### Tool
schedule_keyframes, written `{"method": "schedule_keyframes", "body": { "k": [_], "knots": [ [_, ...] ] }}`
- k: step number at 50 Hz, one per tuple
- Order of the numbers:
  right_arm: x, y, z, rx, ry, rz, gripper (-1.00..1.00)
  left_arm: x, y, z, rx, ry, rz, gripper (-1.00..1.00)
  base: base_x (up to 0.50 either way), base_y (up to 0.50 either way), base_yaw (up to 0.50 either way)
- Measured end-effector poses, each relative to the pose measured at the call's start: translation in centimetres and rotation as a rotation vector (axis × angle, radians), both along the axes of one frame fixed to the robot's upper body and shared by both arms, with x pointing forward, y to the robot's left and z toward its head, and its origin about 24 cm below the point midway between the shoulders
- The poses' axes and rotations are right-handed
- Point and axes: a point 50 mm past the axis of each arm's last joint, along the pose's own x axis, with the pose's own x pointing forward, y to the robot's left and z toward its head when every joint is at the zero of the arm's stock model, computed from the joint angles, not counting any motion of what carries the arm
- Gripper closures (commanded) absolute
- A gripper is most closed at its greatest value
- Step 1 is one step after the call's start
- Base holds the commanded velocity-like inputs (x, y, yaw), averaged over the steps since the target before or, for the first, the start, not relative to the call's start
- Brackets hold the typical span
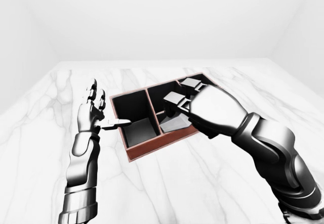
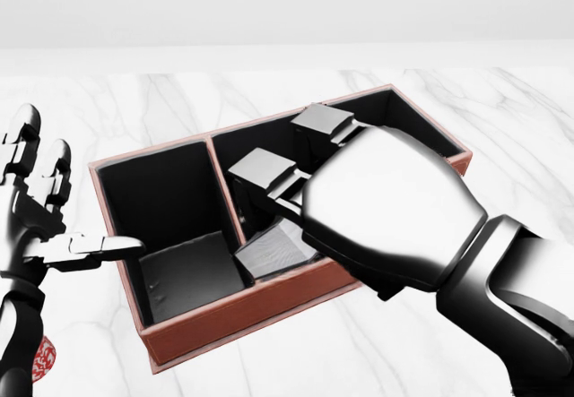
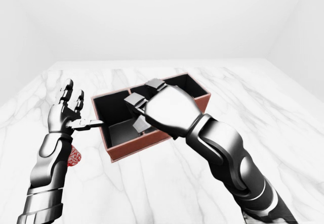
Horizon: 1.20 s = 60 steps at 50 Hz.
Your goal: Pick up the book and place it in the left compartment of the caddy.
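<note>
The red-brown caddy has black insides and three compartments, one on the left and a back and a front one on the right. My right hand reaches down into the front right compartment close to the divider. A grey slab, apparently the book, lies tilted under its fingers. The thumb is hidden, so I cannot tell whether the hand grips the slab. My left hand is open beside the caddy's left wall, fingers upright, thumb lying across the rim.
The caddy stands on a white marble table that stretches around it on all sides. A small red speckled object lies on the table by my left forearm, partly hidden. White walls rise beyond the table.
</note>
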Motion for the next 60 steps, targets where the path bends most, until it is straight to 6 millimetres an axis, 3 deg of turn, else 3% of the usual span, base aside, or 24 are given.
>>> {"method": "schedule_keyframes", "body": {
  "k": [10, 22, 28, 60],
  "knots": [
    [2.8, 0.9, 1.7, 0.088, -0.04, -0.063, 1.0, -0.5, 0.6, 0.5, 0.002, -0.024, 0.013, -1.0, 0.0, 0.0, 0.0],
    [4.5, 2.2, 2.7, 0.155, -0.041, -0.088, 1.0, -2.7, 2.5, 4.1, 0.052, -0.18, 0.075, -1.0, 0.0, 0.0, 0.0],
    [4.8, 3.1, 2.9, 0.166, -0.036, -0.068, 1.0, -3.4, 3.1, 5.0, 0.069, -0.215, 0.097, -1.0, 0.0, 0.0, 0.0],
    [5.3, 7.2, 3.7, 0.175, -0.012, 0.016, 1.0, -4.1, 4.2, 4.2, 0.055, -0.187, 0.128, -1.0, 0.0, 0.0, 0.0]
  ]
}}
